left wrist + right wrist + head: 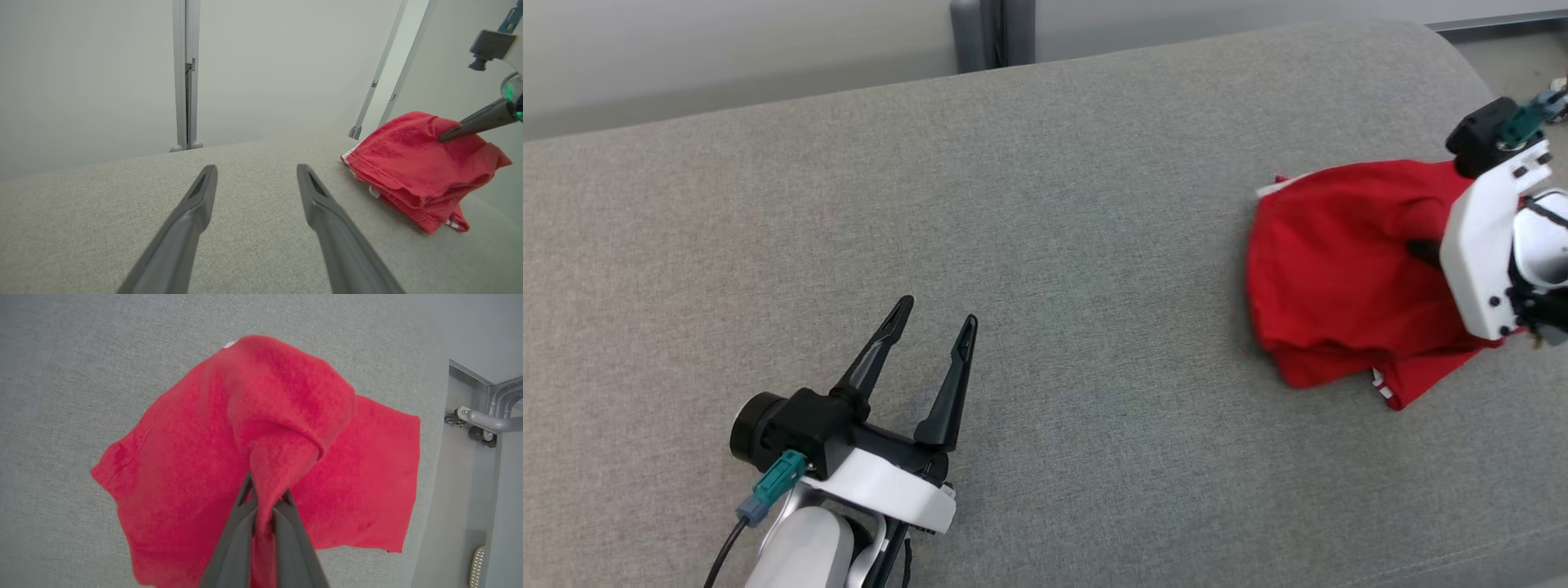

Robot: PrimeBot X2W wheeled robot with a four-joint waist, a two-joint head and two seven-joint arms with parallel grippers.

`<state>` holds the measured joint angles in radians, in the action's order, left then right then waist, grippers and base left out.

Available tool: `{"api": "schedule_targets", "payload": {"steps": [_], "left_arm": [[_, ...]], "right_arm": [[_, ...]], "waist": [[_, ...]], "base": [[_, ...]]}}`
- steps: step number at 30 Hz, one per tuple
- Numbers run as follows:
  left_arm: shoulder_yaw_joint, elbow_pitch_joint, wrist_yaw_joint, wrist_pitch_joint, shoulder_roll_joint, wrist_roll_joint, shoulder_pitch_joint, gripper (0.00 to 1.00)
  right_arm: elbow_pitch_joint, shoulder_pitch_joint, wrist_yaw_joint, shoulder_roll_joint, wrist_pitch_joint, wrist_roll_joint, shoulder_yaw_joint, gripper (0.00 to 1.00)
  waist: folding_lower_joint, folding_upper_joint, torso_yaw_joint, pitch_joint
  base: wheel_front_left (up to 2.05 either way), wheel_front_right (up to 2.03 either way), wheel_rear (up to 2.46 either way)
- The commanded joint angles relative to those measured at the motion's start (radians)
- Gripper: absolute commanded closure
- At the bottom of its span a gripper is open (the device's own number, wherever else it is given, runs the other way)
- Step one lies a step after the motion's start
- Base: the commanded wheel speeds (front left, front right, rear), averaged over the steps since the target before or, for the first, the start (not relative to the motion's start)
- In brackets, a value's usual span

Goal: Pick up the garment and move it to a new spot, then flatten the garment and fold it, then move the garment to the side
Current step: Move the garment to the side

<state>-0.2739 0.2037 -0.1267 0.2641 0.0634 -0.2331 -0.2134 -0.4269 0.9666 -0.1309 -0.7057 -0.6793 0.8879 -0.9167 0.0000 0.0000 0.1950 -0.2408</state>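
At three o'clock in my head view, the crumpled red cloth garment (pixel 1331 286) sat on the broad grey woven upholstered surface (pixel 1045 204), close to its right end. My right gripper (pixel 266 498) was clenched on a peak of the cloth, the two dark fingers pressed together with a twisted ridge of red between them. The fabric rose like a tent to that pinch, while the lower folds and a strip of white trim (pixel 1380 384), at five o'clock on the heap, lay on the grey surface.

My left gripper (pixel 935 311) hung at seven o'clock, jaws spread wide and empty, well apart from the garment, over bare upholstery.

I judged this to be the first step, picking up and carrying to a new spot. To do it well, I reckoned I should raise the pinch until the trailing hem cleared the surface, since dragging would bunch the cloth further. The free stretch toward nine o'clock of the heap looked the sensible target. My hold took only a narrow ridge, so a slow, steady carry seemed safer than a quick swing. Lowering gently there, within reach of my left gripper, would probably make flattening easier.
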Motion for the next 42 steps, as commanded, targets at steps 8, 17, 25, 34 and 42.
{"api": "schedule_targets", "payload": {"steps": [8, 17, 25, 34, 42], "left_arm": [[-0.001, -0.003, -0.005, -0.001, 0.01, 0.003, -0.034, 0.0], [-0.007, 0.001, -0.004, -0.001, 0.013, -0.001, -0.051, 0.0], [-0.014, 0.005, -0.004, -0.001, 0.012, -0.005, -0.064, 0.0], [-0.012, 0.013, -0.004, -0.001, 0.013, -0.014, -0.043, 0.0], [0.009, 0.012, -0.004, -0.001, 0.007, -0.017, -0.006, 0.0]], "right_arm": [[-0.03, 0.122, 0.0, -0.075, 0.016, -0.072, -0.141, 1.0], [-0.196, 0.189, 0.0, -0.039, 0.031, -0.12, -0.2, 1.0], [-0.361, 0.202, 0.0, 0.028, 0.066, -0.169, -0.189, 0.61], [-0.5, 0.198, 0.0, 0.096, 0.082, -0.195, -0.161, 0.0], [-0.489, 0.217, 0.0, 0.118, 0.168, -0.207, -0.142, 0.0]], "waist": [[0.0, 0.0, -0.011, -0.034], [0.0, 0.0, -0.018, -0.058], [0.0, 0.0, -0.031, -0.059], [0.0, 0.0, -0.039, -0.037], [0.0, 0.0, -0.024, 0.032]], "base": [[0.0, 0.0, 0.0], [0.0, 0.0, 0.0], [0.0, 0.0, 0.0], [0.0, 0.0, 0.0], [0.0, 0.0, 0.0]]}}
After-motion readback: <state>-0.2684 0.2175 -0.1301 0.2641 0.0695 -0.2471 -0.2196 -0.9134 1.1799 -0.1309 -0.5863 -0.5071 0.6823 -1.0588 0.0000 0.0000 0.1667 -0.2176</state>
